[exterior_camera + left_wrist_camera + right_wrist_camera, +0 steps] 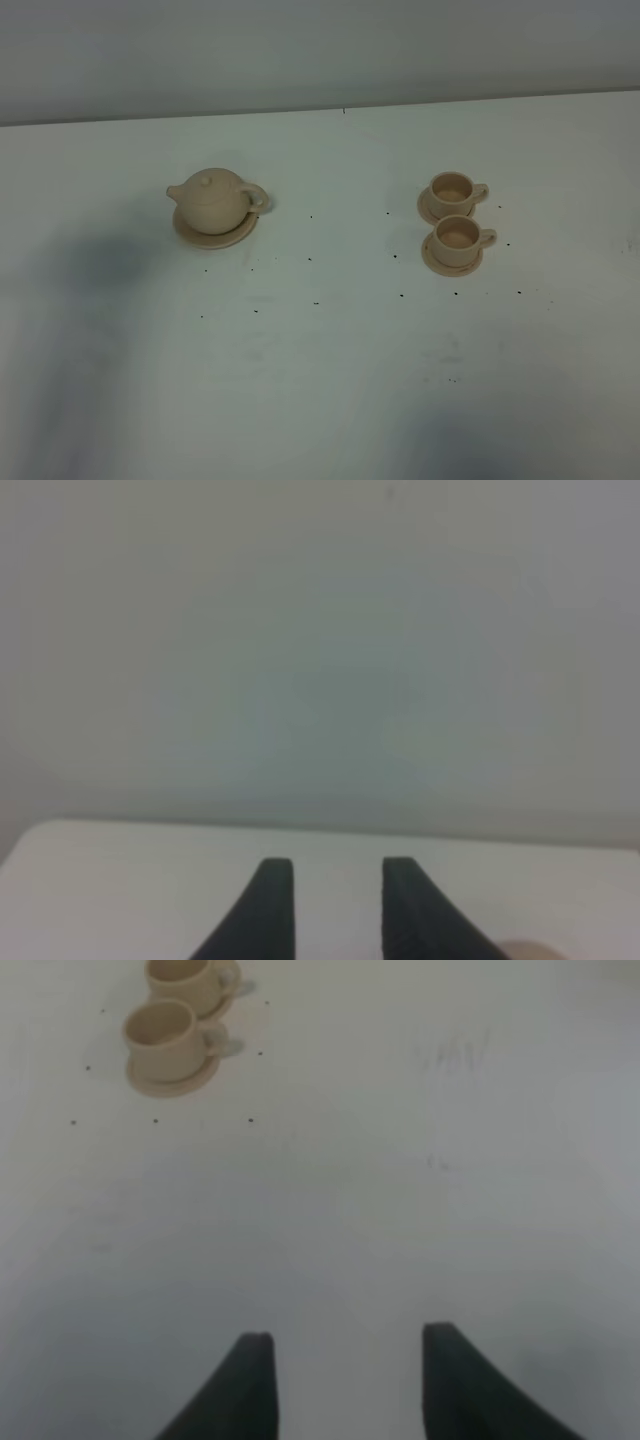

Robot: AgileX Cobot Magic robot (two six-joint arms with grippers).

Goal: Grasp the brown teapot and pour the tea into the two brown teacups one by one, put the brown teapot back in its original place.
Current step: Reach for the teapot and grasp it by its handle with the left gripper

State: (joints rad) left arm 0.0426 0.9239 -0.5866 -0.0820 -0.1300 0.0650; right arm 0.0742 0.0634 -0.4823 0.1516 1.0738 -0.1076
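The brown teapot [213,200] stands upright on its saucer [238,235] on the left of the white table, lid on, handle to the right. The two brown teacups sit on saucers at the right, the far teacup [452,189] just behind the near teacup [458,236]. Neither arm shows in the exterior high view. In the left wrist view my left gripper [338,865] has its dark fingers apart with nothing between them, facing a bare wall. My right gripper [347,1335] is open and empty above bare table, well away from the near teacup [160,1035] and the far teacup [185,975].
The white table [330,340] carries small dark specks between teapot and cups. Its back edge meets a grey wall [320,50]. A pale tan blur [525,950] shows beside the left fingers, too unclear to name.
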